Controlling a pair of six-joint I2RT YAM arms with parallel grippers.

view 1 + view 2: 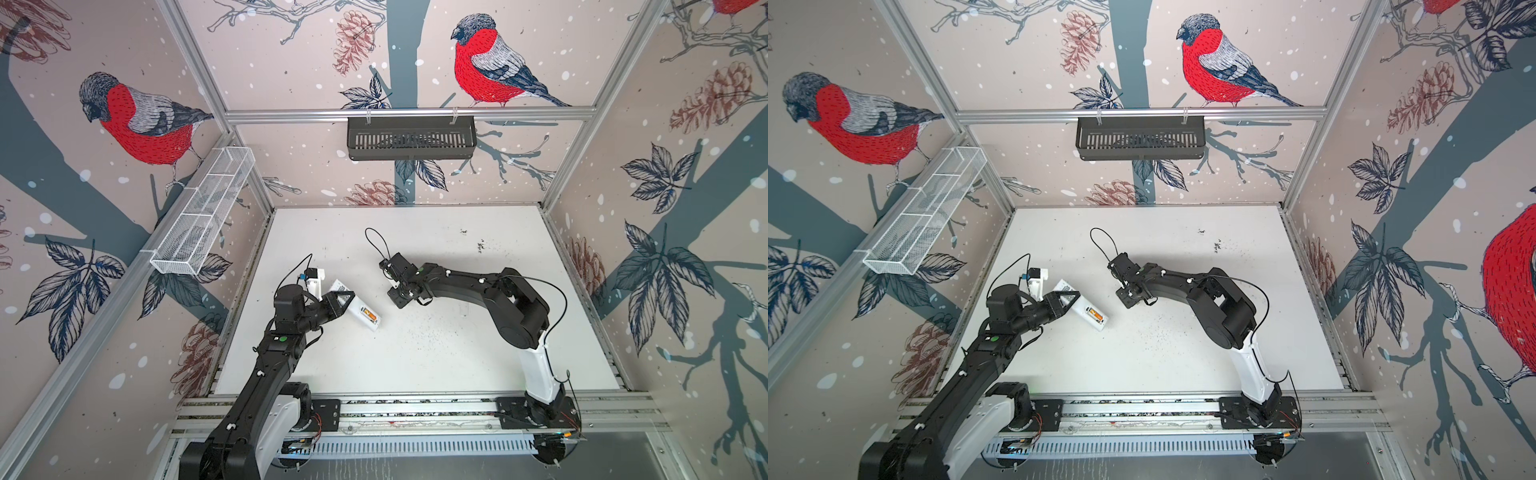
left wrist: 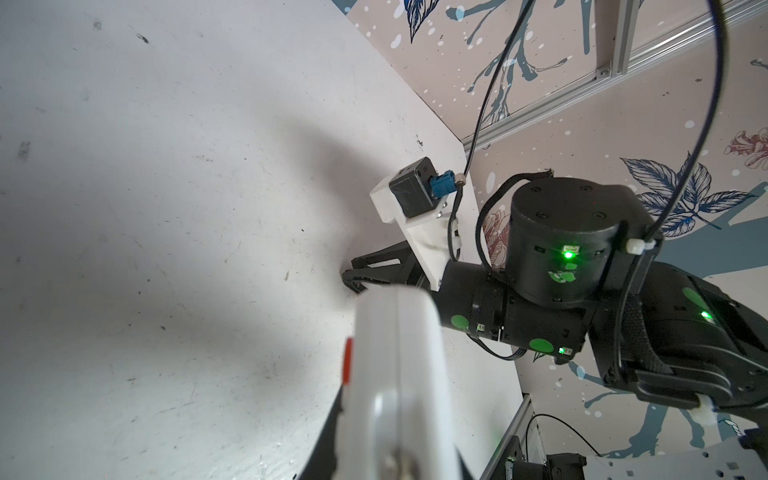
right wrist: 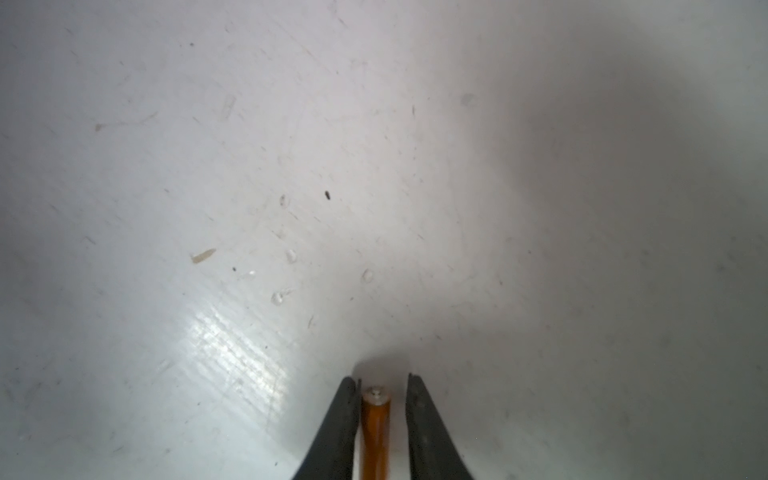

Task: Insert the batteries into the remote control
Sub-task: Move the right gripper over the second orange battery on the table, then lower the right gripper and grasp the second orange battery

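My left gripper point(image 1: 343, 300) is shut on the remote control point(image 1: 358, 312), held back side up on the left of the table in both top views. The open compartment holds one orange battery point(image 1: 370, 314) point(image 1: 1093, 314). In the left wrist view the remote control point(image 2: 399, 374) fills the near field, with a red button point(image 2: 348, 359) on its edge. My right gripper point(image 3: 380, 386) points down at the table's middle, a second battery point(image 3: 375, 428) lying between its fingers point(image 3: 340, 415). One finger touches it; a small gap remains at the other. The right gripper point(image 1: 398, 298) hides this battery in the top views.
A white wire basket point(image 1: 203, 212) hangs on the left wall and a black slotted basket point(image 1: 411, 137) on the back rail. The white table point(image 1: 457, 340) is scuffed and speckled. The right arm point(image 2: 561, 249) shows close by in the left wrist view.
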